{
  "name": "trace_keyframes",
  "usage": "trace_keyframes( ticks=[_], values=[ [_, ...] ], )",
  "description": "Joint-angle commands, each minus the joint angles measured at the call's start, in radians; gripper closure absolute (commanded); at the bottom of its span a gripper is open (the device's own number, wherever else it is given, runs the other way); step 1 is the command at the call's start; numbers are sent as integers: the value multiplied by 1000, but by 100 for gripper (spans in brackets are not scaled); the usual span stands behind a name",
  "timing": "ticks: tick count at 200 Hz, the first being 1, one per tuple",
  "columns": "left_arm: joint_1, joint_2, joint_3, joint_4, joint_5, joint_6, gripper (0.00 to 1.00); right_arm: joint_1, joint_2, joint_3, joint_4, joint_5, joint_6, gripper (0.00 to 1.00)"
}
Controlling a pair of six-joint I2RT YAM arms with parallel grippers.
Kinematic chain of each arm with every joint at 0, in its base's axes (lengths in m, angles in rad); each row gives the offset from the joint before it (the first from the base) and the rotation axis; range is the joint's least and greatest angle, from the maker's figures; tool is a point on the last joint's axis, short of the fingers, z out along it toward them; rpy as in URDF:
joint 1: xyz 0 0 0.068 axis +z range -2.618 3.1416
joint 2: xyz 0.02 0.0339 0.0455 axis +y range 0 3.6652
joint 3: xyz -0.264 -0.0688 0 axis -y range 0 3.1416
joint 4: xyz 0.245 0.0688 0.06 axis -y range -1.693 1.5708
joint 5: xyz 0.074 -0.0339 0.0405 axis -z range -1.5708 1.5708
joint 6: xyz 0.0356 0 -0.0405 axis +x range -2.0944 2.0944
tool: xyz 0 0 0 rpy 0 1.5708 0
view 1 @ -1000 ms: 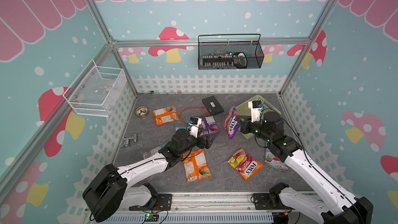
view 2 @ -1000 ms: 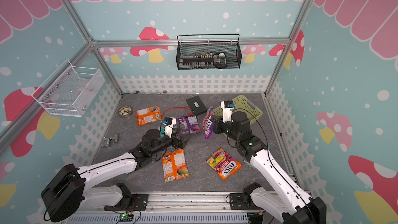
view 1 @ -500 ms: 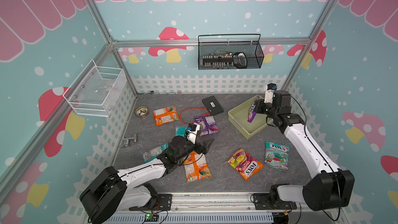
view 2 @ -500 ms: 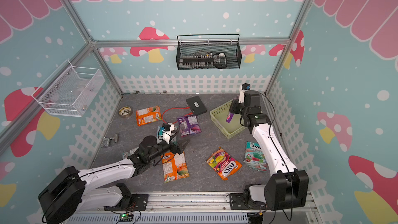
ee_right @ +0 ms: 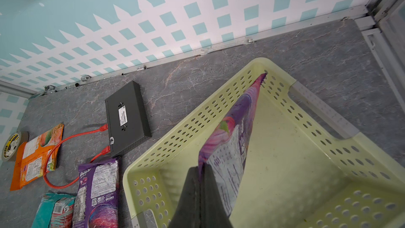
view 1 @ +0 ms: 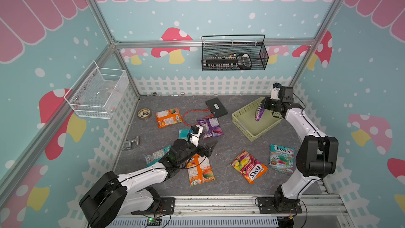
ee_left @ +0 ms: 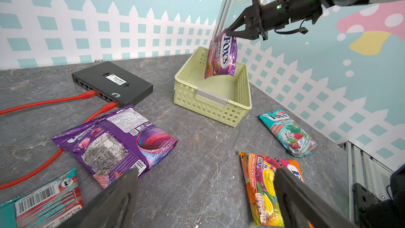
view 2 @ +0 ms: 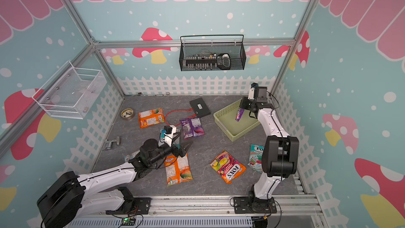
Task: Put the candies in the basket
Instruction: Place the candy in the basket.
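Note:
My right gripper (view 1: 263,105) (ee_right: 202,168) is shut on the top edge of a purple FOX'S candy bag (view 1: 259,114) (ee_left: 221,55), which hangs with its lower end inside the pale yellow-green basket (view 1: 242,128) (ee_right: 175,141). My left gripper (view 1: 208,149) (ee_left: 206,176) is open and empty, well above the floor beside an orange bag (view 1: 200,169). Other candies lie flat on the floor: a purple bag (view 1: 210,127), an orange bag (view 1: 168,117), a multicolour FOX'S bag (view 1: 249,168), a teal mint bag (view 1: 281,157) and a teal bag (view 1: 156,156).
A black flat box (view 1: 216,109) with a red cable (view 1: 186,115) sits left of the basket. A tape roll (view 1: 144,114) and a metal fitting (view 1: 131,143) lie near the left fence. A black wire basket (view 1: 234,57) and a white one (view 1: 96,93) hang on the walls.
My right arm has carried the purple FOX'S bag from mid-floor to the basket. My left gripper has barely moved, still open.

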Motion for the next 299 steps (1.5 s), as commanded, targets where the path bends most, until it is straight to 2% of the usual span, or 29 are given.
trace_keyframes(
  ticks=[1,21,44,72,170,202,237,299],
  values=[
    [-5,-23,-11,15,-22,23,1,-6,18,37,16,-39,-5,100],
    [-4,-21,-10,15,-24,25,1,-30,52,44,-12,-24,-17,100],
    [-5,-15,-9,17,-23,24,1,-46,76,37,-37,64,-50,100],
    [-5,-11,-8,17,-22,23,1,-46,76,33,-39,148,-72,93],
    [-6,-11,-9,19,-17,23,1,-47,70,-103,150,326,-135,92],
    [-6,-9,-8,22,-14,20,1,-51,80,-109,197,330,-168,91],
    [-8,-10,-9,21,-16,21,1,-51,91,-115,250,405,-181,87],
    [-9,-11,-10,20,-22,23,1,-51,198,-106,309,429,-180,82]
  ],
)
